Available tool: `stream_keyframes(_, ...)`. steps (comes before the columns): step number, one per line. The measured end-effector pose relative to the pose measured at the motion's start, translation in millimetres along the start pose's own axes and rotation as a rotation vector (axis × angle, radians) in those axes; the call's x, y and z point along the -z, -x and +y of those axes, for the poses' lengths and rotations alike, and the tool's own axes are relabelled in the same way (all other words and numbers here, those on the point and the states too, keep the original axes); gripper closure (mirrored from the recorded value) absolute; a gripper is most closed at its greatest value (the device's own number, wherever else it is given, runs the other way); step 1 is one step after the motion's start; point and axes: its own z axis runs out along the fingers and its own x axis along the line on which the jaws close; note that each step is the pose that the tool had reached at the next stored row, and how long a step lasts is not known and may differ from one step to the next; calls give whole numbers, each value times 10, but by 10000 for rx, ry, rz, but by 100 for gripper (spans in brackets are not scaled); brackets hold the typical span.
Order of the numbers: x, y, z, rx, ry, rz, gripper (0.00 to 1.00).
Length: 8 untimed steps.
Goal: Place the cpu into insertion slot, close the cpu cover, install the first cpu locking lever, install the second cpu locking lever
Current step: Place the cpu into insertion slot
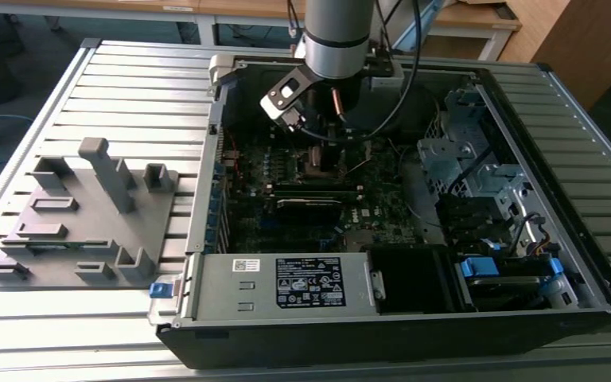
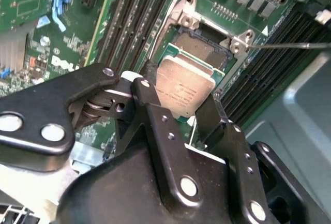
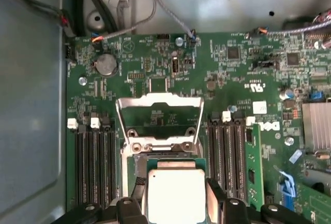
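Gripper (image 2: 182,104) is pinching the cpu (image 2: 182,83) by its edges just above the insertion slot (image 2: 206,45), with the cpu cover (image 3: 158,99) hinged up at the slot's edge. I'm judging placement under way, calling for square, level seating.

A: The cpu (image 2: 183,92)?
B: Silvery square, printed face up, poised partly over the insertion slot (image 2: 205,44); dark centre exposed.
A: The cpu cover (image 3: 159,101)?
B: Windowed metal frame, hinged up, open.
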Motion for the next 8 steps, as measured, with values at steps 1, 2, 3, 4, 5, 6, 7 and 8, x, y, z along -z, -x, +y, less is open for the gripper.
stream_keyframes(1, -9, 1, -13, -1, -2, 23, 46)
stream_keyframes(2, -21, 2, -25, -3, -2, 50, 46)
stream_keyframes(3, -31, 2, -33, -5, -3, 78, 46)
stream_keyframes(4, -41, 2, -39, -8, -3, 108, 46)
stream_keyframes(5, -51, 3, -42, -9, -4, 144, 46)
stream_keyframes(6, -61, 3, -43, -8, -7, 183, 46)
stream_keyframes(7, -71, 3, -44, -8, -8, 225, 46)
stream_keyframes(8, -78, 3, -45, -9, -10, 258, 46)
